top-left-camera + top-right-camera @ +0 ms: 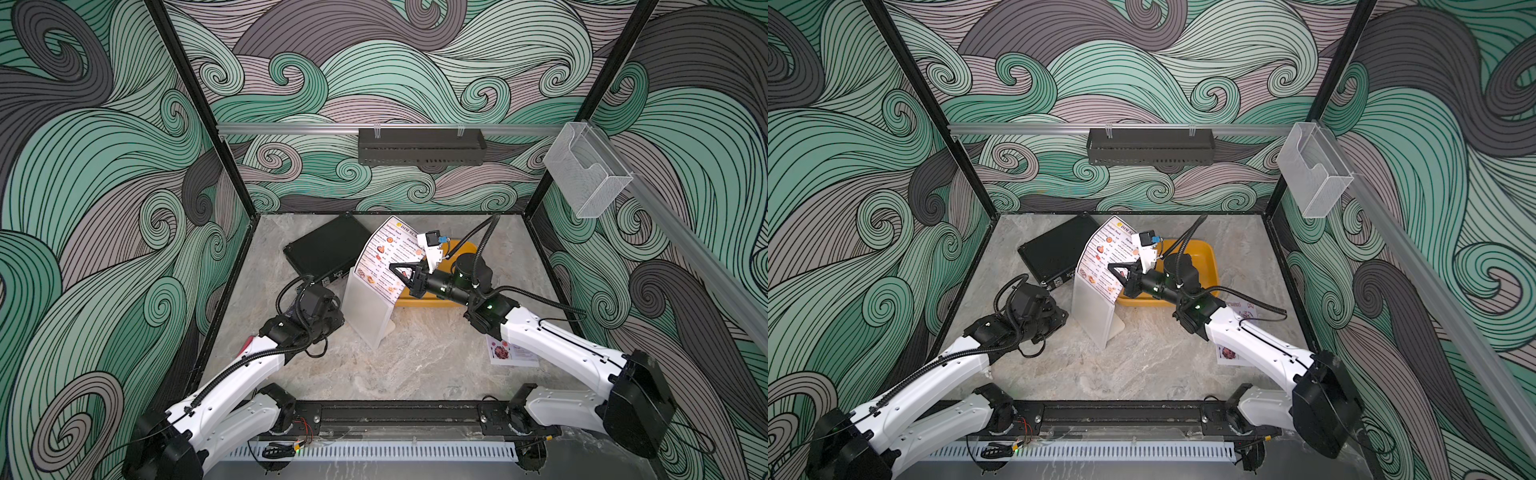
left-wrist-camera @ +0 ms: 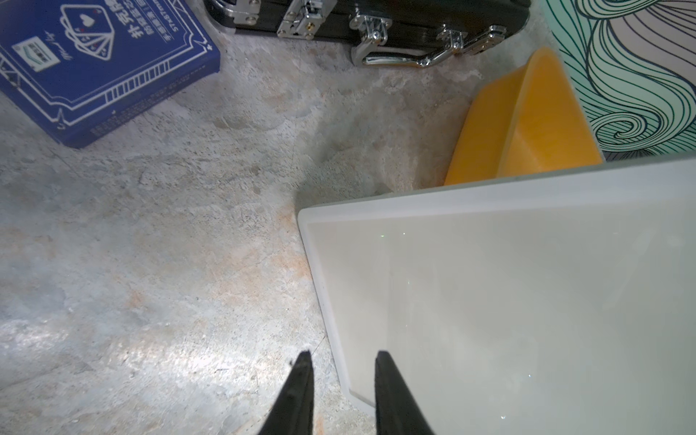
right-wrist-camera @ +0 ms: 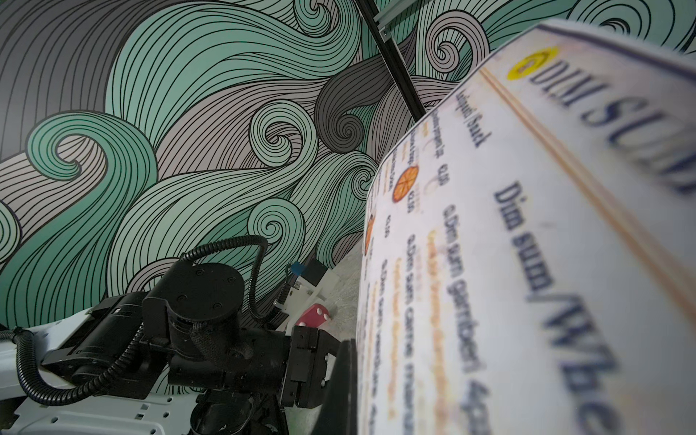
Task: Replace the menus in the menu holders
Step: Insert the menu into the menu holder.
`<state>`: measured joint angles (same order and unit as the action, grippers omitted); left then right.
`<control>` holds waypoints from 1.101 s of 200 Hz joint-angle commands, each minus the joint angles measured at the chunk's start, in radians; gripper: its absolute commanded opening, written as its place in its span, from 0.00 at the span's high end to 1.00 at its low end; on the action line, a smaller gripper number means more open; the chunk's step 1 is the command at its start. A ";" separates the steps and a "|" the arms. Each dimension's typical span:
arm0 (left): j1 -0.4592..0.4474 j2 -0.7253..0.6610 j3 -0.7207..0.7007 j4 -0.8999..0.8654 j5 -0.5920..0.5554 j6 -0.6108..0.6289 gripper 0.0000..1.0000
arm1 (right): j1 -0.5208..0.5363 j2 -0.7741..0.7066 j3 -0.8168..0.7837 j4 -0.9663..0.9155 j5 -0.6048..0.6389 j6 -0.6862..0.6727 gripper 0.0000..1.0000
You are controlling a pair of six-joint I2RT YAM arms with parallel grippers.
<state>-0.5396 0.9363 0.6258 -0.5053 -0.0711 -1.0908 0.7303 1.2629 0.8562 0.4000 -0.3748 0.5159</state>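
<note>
While the right pincer (image 1: 394, 267) is clamping the Dim Sum menu (image 1: 380, 249), its lower end is sitting in the clear stand (image 1: 365, 316) on the desk (image 1: 415, 365). The left pincer (image 2: 342, 356) is hanging open astride the stand's edge, and the pink menu (image 1: 513, 353) is lying flat.

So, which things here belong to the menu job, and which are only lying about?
Job: white black-bordered DIM SUM paper menu, in the shut right gripper; clear acrylic slanted menu holder; pinkish paper menu flat on the table.
Lying about: black latched case; yellow plastic tray; blue card box; red die.
</note>
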 commanded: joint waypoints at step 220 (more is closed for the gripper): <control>-0.003 0.008 0.021 -0.016 -0.017 -0.003 0.72 | 0.029 -0.060 -0.031 -0.054 0.113 -0.105 1.00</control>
<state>-0.5396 0.9405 0.6262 -0.5049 -0.0719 -1.0916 0.7460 1.2270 0.8387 0.3656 -0.2863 0.4442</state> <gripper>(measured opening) 0.281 0.047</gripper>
